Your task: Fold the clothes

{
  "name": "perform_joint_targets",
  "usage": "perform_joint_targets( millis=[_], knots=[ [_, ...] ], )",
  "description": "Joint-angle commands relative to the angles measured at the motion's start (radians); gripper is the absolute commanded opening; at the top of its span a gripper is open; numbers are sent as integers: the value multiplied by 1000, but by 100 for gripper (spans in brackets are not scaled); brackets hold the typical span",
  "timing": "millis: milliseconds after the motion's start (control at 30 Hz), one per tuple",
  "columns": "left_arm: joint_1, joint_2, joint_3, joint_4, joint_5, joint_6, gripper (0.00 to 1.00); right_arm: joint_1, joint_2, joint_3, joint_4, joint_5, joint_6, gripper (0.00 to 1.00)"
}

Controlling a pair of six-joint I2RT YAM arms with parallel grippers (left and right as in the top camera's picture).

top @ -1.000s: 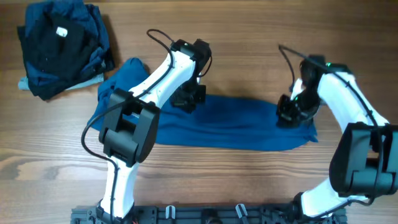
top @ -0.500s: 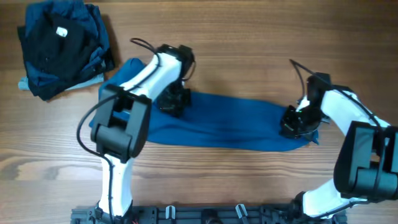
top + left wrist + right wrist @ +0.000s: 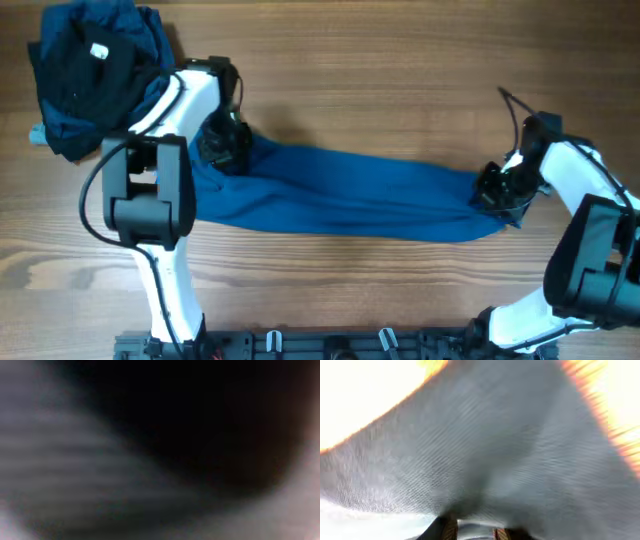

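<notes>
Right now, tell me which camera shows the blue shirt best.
Overhead: it shows nearly the whole blue shirt laid out long across the table, left gripper and right gripper at its ends. Right wrist shows only close-up weave; left wrist is a dark blur.

wrist views blurred, overhead evenly lit

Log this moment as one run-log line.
blue polo shirt: stretched out long | left end effector: at one end | right end effector: at opposite end | grips: unclear
</notes>
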Motion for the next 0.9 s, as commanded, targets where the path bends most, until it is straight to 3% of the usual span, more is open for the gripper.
perform_joint_targets(
  millis=[0,167,233,267,333,400,467,533,567,867],
  knots=[
    [63,-15,-7,6,-50,-6,25,-29,3,92,-53,71,-9,29],
    [58,-147,-5,7,-35,-1,25,-29,-3,292,-251,141,-36,55],
    [59,-224,-5,1,-35,-2,29,-29,-11,315,-311,145,-57,92],
    [59,-242,-5,-4,-35,-3,31,-29,-11,314,-331,146,-60,99],
    [59,-271,-5,-20,-35,-6,41,-29,-11,306,-352,160,-60,100],
    [59,-276,-6,-41,-35,-5,57,-34,-11,306,-331,153,-60,100],
    [59,-276,-6,-68,-35,-5,61,-61,-11,282,-303,145,-68,100],
    [59,-276,-6,-68,-35,-5,94,-108,-11,211,-240,0,-143,100],
    [59,-276,-6,-64,-35,-5,100,-127,-11,178,-213,-89,-202,100],
    [58,-276,-6,-69,-31,-6,100,-234,-12,-65,68,-364,-356,99]
  ],
)
